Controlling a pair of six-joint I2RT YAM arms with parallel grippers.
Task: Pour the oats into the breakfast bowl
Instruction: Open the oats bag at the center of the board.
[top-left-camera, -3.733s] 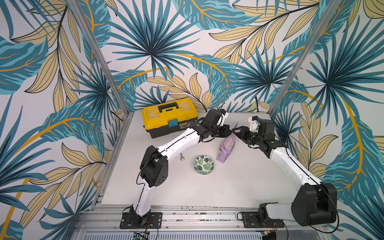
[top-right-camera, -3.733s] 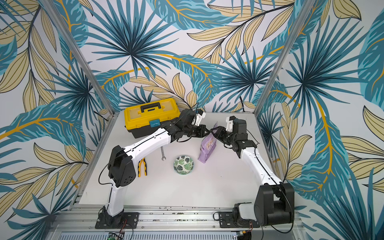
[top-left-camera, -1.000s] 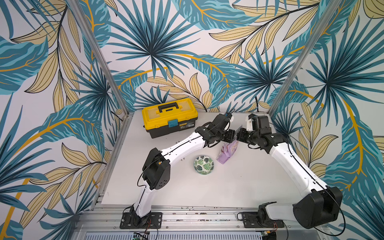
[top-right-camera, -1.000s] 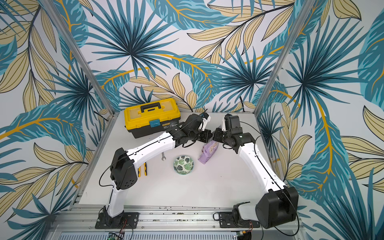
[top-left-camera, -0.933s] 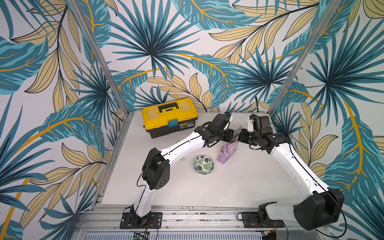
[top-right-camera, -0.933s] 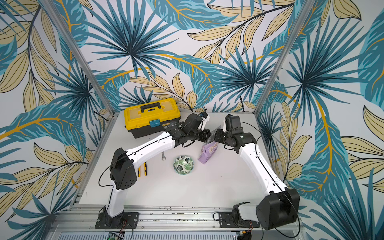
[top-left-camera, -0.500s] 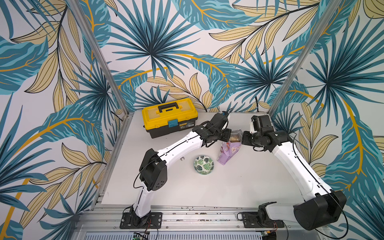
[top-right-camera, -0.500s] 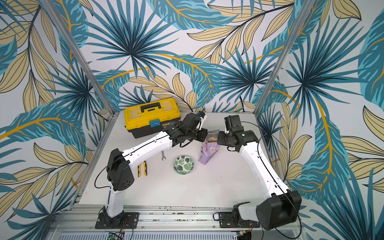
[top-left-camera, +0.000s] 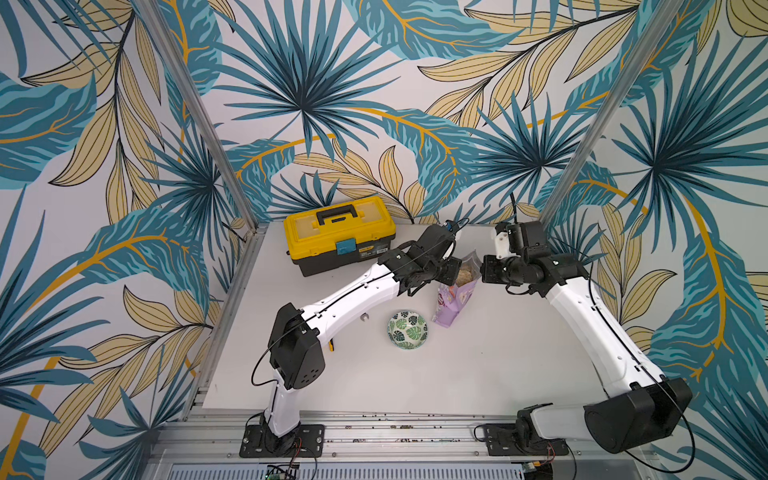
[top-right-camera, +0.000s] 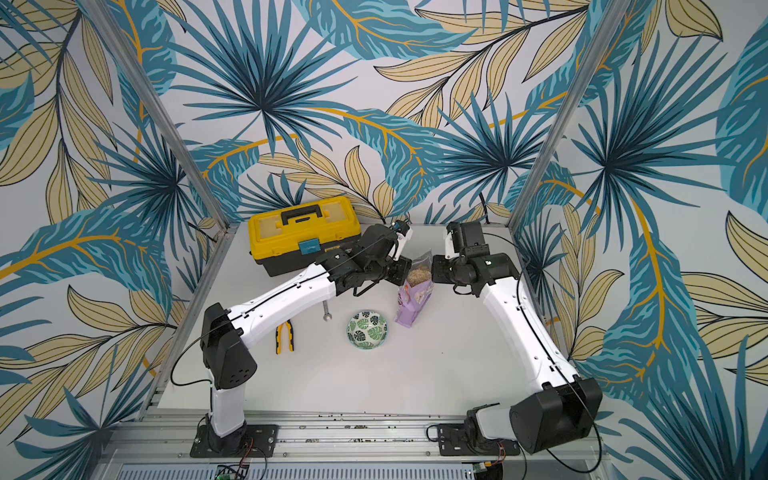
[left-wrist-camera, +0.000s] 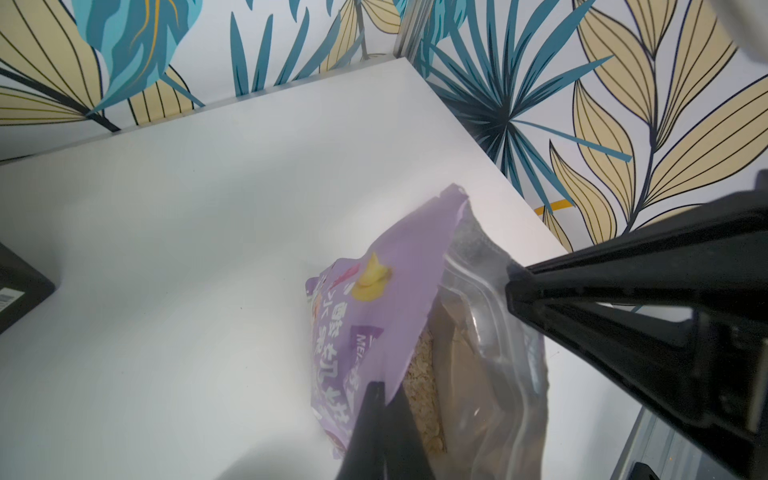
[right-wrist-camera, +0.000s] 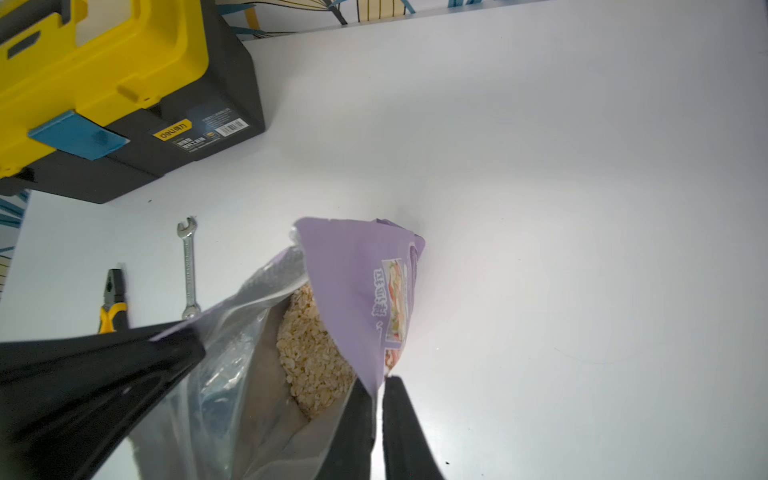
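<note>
We find the lilac pouch (top-left-camera: 455, 297) upright on the table (top-left-camera: 478, 374), its mouth spread wide so the oats (right-wrist-camera: 311, 357) lie exposed inside, none poured. The left fingers (left-wrist-camera: 374, 436) are clamped on one lip. The right fingers (right-wrist-camera: 357, 440) stand a narrow slit apart at the opposite lip, grip doubtful. The breakfast bowl (top-left-camera: 407, 329) sits empty at the pouch's 8 o'clock, near enough, we judge, for a short tip.

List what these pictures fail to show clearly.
In a top view, left arm covers most of the pliers.
In both top views: pouch lettering too small.
Right wrist view: right end effector grip unclear, pouch edge barely reaches it.
Neither wrist view includes the bowl.
</note>
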